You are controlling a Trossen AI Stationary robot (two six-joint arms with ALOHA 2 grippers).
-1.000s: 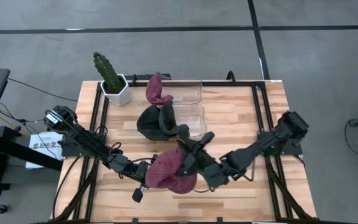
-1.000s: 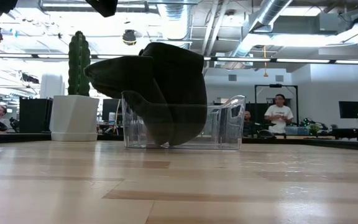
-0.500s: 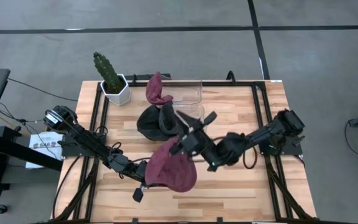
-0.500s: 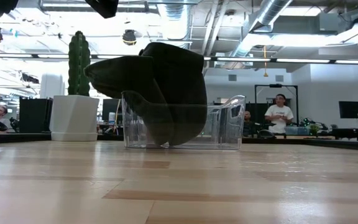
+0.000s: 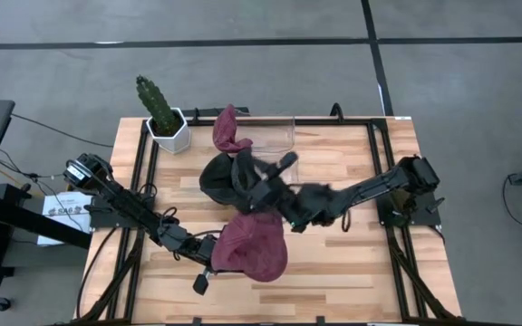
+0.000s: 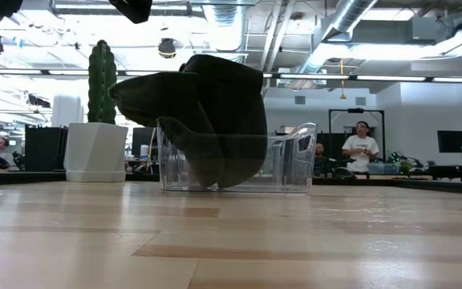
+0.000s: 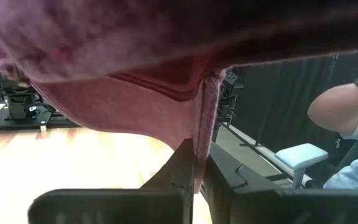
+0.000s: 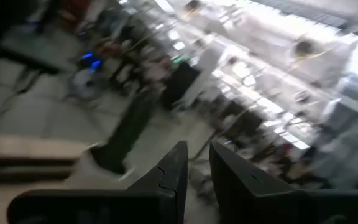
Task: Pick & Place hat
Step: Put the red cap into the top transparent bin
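Left pincer pinches the maroon hat by its seam; right arm swings over the bin

We start at the left gripper [image 7: 194, 180], its fingers pressed together on a fold of the maroon hat [image 5: 252, 246], so the cloth hangs from one seam and drapes over the near middle of the wooden table [image 5: 352, 281] instead of lying flat. We judge that grip is there to keep the hat lifted and ready to carry. The right gripper [image 8: 194, 171] shows a narrow gap between its fingers with nothing in it; its arm reaches across toward the dark hat [image 5: 229, 177], which slumps over the wall of the clear bin [image 6: 295, 164]. Another maroon hat [image 5: 228, 129] hangs on the bin's far corner, beside the potted cactus [image 5: 161, 113]. Our hat is not yet in the bin.
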